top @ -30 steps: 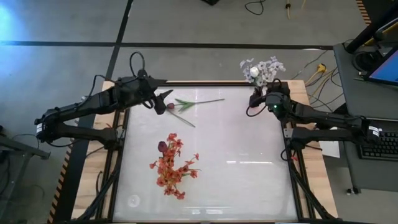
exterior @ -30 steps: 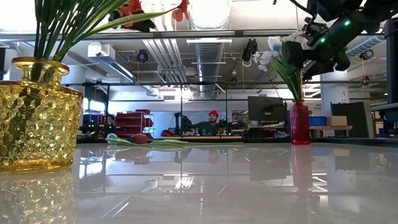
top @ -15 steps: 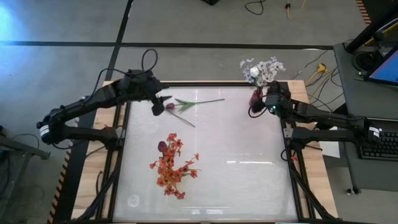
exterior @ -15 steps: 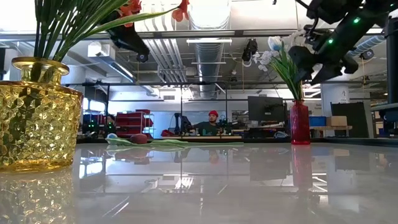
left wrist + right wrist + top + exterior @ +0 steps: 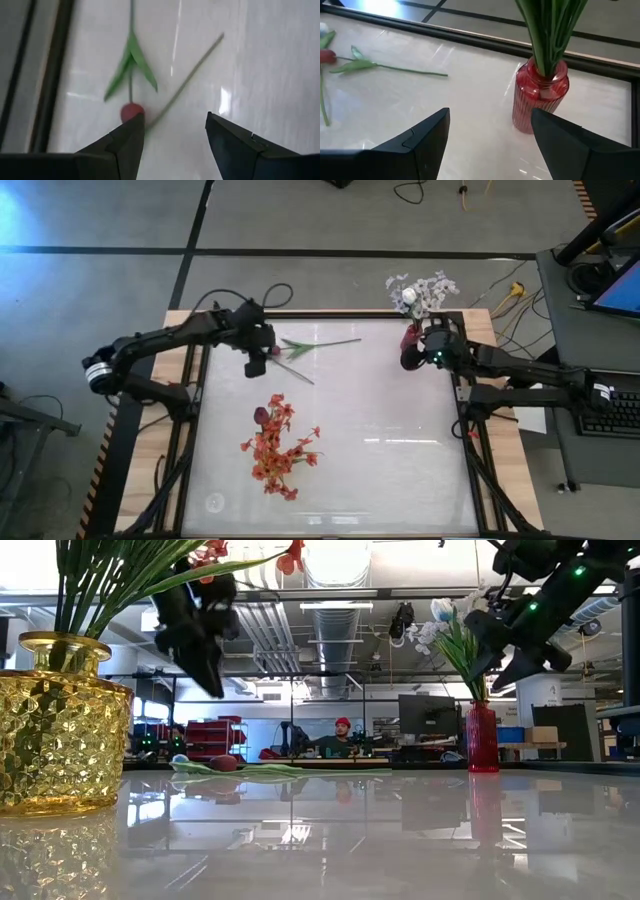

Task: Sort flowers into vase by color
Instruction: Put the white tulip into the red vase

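Note:
Two green-stemmed tulips (image 5: 305, 346) lie flat on the table near its far edge, stems crossing; one dark red bud (image 5: 131, 111) shows. My left gripper (image 5: 258, 362) hangs open just above that bud, fingers pointing down, with the bud (image 5: 273, 351) beside one fingertip and not touched. Red-orange sprays (image 5: 275, 442) stand in the yellow glass vase (image 5: 60, 730), with a maroon bud (image 5: 261, 415) among them. White blossoms (image 5: 422, 292) stand in the red vase (image 5: 540, 95) at the far right corner. My right gripper (image 5: 406, 352) hovers open by the red vase.
The table's dark frame edge (image 5: 470, 40) runs just behind the red vase and the tulips. Bare white tabletop (image 5: 380, 440) spreads between the two vases. Beyond the table, a person in a red cap (image 5: 343, 735) sits at a desk in the room.
My left arm has stretched out over the table's far left part, and its gripper has come down toward the tulip bud, dropping into the low view with its fingers now pointing down. The tulips and both vases have stayed in place.

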### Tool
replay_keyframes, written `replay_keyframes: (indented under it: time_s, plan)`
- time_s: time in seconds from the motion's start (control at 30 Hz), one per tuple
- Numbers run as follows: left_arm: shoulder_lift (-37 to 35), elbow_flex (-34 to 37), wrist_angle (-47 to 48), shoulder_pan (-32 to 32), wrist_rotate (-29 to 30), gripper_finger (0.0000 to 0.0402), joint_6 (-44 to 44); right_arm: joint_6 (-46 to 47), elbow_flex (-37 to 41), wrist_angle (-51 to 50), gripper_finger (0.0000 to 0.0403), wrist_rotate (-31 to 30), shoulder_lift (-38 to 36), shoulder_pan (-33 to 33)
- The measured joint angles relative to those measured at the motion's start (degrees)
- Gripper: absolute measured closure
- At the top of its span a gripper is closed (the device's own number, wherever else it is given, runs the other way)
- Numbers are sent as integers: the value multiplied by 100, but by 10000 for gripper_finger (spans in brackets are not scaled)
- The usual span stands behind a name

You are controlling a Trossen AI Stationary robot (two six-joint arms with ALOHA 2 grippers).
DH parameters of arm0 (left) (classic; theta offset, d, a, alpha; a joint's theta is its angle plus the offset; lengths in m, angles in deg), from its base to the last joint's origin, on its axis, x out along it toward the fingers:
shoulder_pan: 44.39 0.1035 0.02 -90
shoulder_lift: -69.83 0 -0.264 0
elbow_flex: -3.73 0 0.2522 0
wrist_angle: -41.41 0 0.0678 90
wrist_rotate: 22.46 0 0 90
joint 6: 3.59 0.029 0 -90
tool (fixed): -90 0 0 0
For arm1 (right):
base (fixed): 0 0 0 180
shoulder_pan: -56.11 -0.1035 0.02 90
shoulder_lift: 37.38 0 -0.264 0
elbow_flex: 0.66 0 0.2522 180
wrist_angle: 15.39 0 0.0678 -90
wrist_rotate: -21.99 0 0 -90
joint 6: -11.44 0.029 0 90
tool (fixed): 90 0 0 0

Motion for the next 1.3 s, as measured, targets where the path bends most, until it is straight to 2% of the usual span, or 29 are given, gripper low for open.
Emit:
replay_keyframes:
  time_s: [0.23, 0.4, 0.53, 0.8, 1.07, 1.3]
  plan:
    - [646, 0, 217, 146, 874, 206, 300, -7, 51, 0, 131, 45, 4, -78]
    - [1093, 0, 221, 335, 903, 206, 538, -13, 54, 4, 135, 57, 4, -181]
    - [1417, 2, 229, 513, 1200, 206, 691, -14, 62, 34, 135, 54, 7, -221]
    - [1951, 2, -117, 892, 1232, 206, 1072, -96, 64, 174, 135, 39, 7, -219]
    - [2423, 2, -280, 957, 1403, 211, 1385, -122, 67, 175, 137, 39, 7, -219]
    - [2515, -11, -256, 955, 1388, 256, 1387, -128, 67, 173, 136, 39, 7, -219]
